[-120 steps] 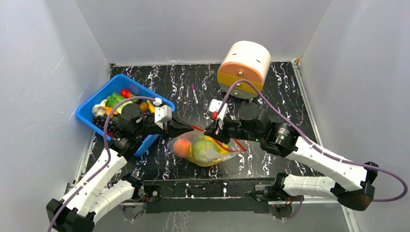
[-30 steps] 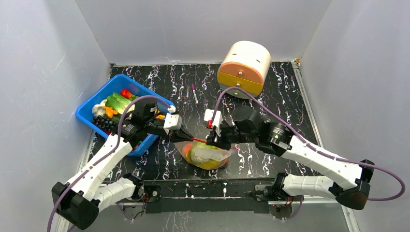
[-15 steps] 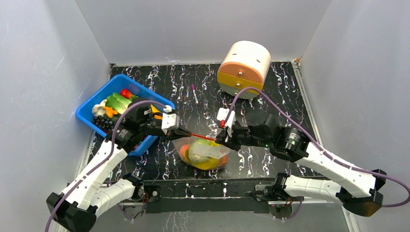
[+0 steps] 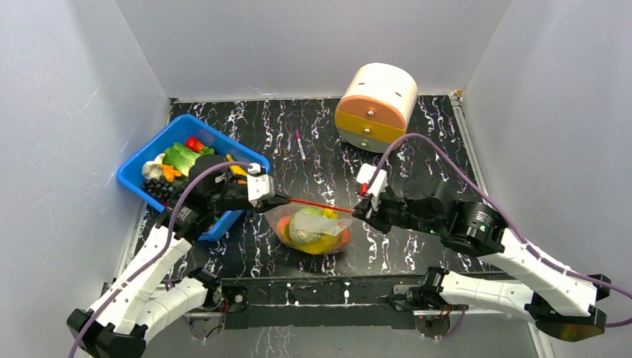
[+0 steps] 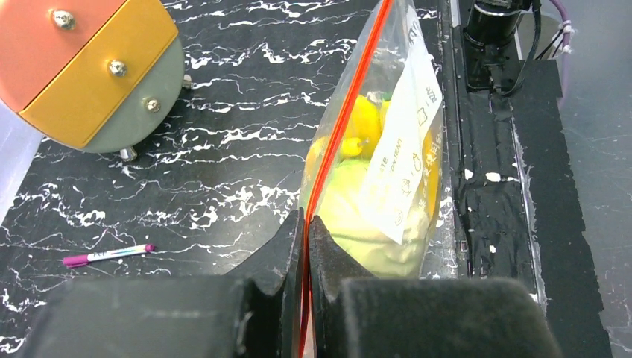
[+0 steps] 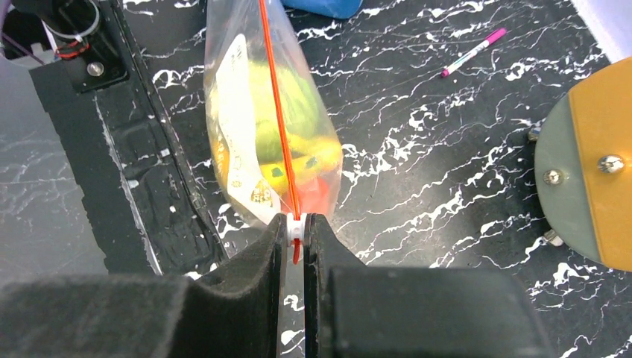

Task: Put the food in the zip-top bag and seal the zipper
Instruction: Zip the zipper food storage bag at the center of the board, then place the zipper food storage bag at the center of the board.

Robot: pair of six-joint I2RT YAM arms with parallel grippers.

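The black, white-veined bench [image 4: 417, 149] carries a round cream drawer unit [image 4: 376, 97] with orange and yellow fronts at its far edge, right of the middle. A blue bin [image 4: 153, 144] sits against its left edge. Loose food in the bin [image 4: 175, 160] includes green leaves, a red fruit, carrots and dark grapes. The zip-top bag [image 4: 313, 230] is near the bench's near edge, about midway between the left and right edges and just right of the bin's near corner. It hangs below its mouth, and whether its bottom touches the bench cannot be told. Inside it lie a green cabbage [image 5: 358, 216], yellow bananas [image 5: 363, 123] and an orange round fruit [image 4: 343, 237]. A white printed label shows on the bag's near side. The zipper [image 4: 317, 205] is pulled out in a straight red-orange line between the two arms. The left claw [image 4: 277, 200] is clenched on the zipper's left end, and the right claw [image 4: 358, 212] is clenched on its right end, where a small white piece sits between the fingers. A pink pen [image 4: 299, 145] lies on the bench between the bin and the drawer unit, well apart from the bag.
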